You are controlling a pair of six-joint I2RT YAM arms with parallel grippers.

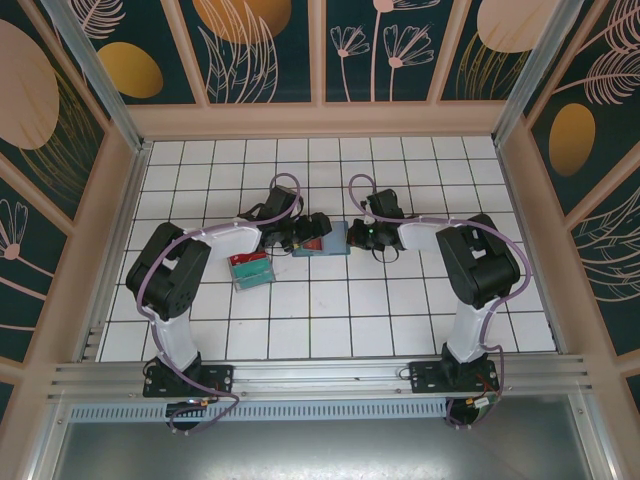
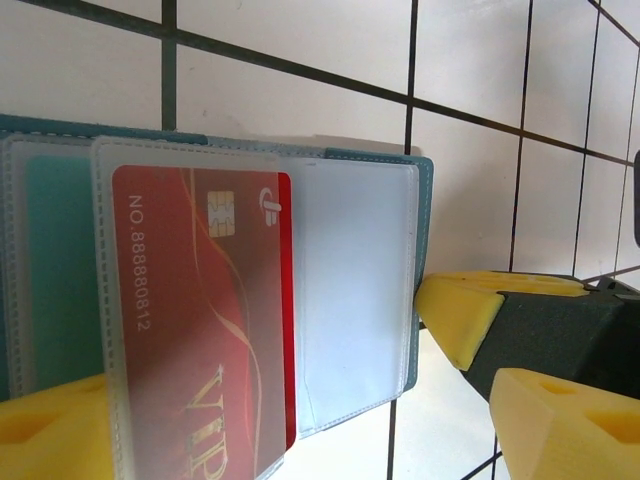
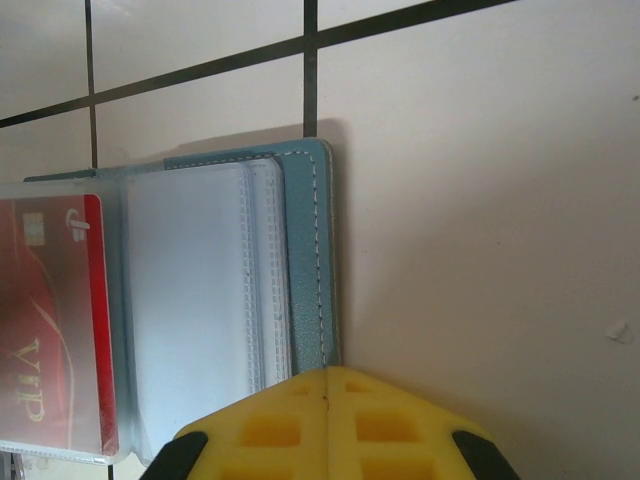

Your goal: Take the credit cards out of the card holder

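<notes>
top external view: the card holder (image 1: 332, 243) lies open and flat on the tiled table (image 1: 400, 310), at mid-table between the two arms. the red card (image 1: 313, 243) shows on its left half. the left gripper (image 1: 298, 232) sits at the holder's left end and the right gripper (image 1: 366, 236) at its right end. a clear tray (image 1: 251, 270) with coloured contents lies near the holder, to its left and nearer the bases.

left wrist view: the left gripper (image 2: 300, 440) stands wide open, its yellow fingers (image 2: 50, 430) far apart at the lower corners and gripping nothing. between them lies a clear sleeve (image 2: 350, 290) of the card holder (image 2: 425, 250), with the red card (image 2: 200, 330) seated inside it. the right gripper (image 2: 440, 310) touches the holder's teal edge with its yellow tip.

right wrist view: the right gripper (image 3: 325, 400) is fully closed, its two fingers meeting along a seam. the tip rests on the stitched teal edge of the card holder (image 3: 305, 250). nothing is clamped between the fingers. the red card (image 3: 50, 320) is in a sleeve at the far left.
</notes>
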